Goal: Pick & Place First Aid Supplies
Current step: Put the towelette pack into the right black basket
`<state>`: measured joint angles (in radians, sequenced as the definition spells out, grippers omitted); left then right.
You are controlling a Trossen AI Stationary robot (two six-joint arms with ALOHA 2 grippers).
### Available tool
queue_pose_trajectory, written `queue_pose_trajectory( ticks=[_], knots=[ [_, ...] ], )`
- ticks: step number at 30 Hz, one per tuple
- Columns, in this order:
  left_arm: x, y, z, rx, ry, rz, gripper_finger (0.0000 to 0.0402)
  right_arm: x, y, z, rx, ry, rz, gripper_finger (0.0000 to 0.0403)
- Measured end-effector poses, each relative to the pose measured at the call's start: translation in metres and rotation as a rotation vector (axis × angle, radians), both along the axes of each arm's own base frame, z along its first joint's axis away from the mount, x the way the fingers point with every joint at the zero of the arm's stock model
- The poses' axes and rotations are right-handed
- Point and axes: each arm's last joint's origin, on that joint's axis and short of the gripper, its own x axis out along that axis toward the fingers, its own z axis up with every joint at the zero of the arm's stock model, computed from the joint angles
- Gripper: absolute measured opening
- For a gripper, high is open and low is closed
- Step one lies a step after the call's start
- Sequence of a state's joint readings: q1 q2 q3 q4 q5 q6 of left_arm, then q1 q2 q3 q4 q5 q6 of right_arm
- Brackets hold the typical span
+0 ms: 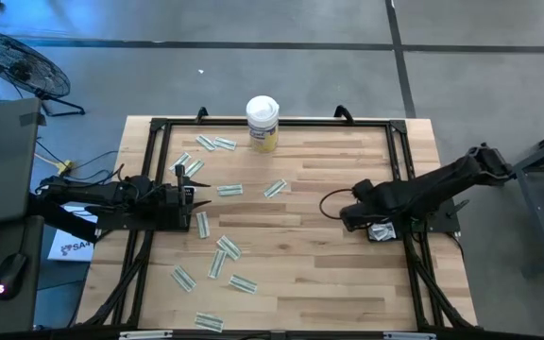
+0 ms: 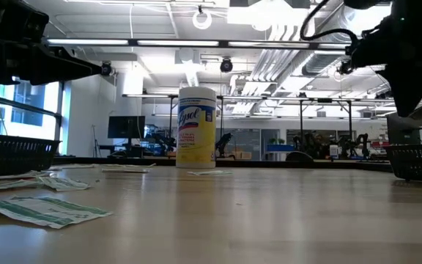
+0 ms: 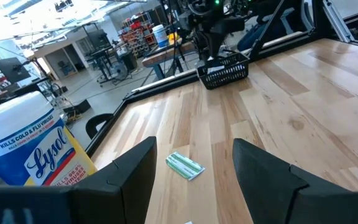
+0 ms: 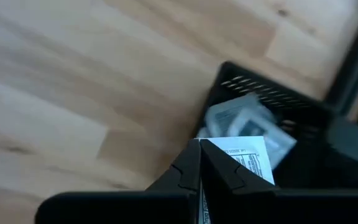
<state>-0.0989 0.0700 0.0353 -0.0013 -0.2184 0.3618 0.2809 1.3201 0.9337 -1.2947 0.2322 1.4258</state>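
Green-white packets [image 1: 229, 247] scattered flat over the left half of the wooden table [image 1: 300, 255], roughly 7 to 11 o'clock from table centre in the high view; one strip [image 1: 275, 188] lies nearer centre, toward 12 o'clock, and two more sit near the front edge around 7 o'clock. In the left wrist view one packet [image 3: 184, 165] lies on the wood just ahead of the fingers. White packets [image 4: 247, 134] lie inside a small black basket [image 4: 263, 99] at the table's right side, about 3 o'clock. Right gripper [image 4: 199, 163] hangs over the basket's near edge, fingers pressed together; a white printed packet [image 4: 250, 158] shows just beside the tips, held or not I cannot tell. Left gripper [image 3: 193, 168] is raised at 9 o'clock above the strips, fingers spread wide, nothing between them. Yellow-labelled wipes canister [image 1: 263, 123] with white lid stands upright at the far edge, 12 o'clock. A second dark basket [image 2: 9, 152] shows at the left edge in the low view.
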Motion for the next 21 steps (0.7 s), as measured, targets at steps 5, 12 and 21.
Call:
queue_pose_trajectory(
  ticks=[5,12,21],
  knots=[
    [0.0,0.0,0.0,0.0,0.0,0.0,0.0206,0.0,0.0,-0.001,-0.051,0.003,-0.008,0.0],
    [0.0,0.0,0.0,0.0,0.0,0.0,0.0206,-0.008,-0.005,-0.02,-0.034,0.07,-0.027,0.0],
    [0.0,0.0,0.0,0.0,0.0,0.0,0.0206,-0.018,-0.016,-0.056,-0.056,0.082,0.0,0.0]
  ],
)
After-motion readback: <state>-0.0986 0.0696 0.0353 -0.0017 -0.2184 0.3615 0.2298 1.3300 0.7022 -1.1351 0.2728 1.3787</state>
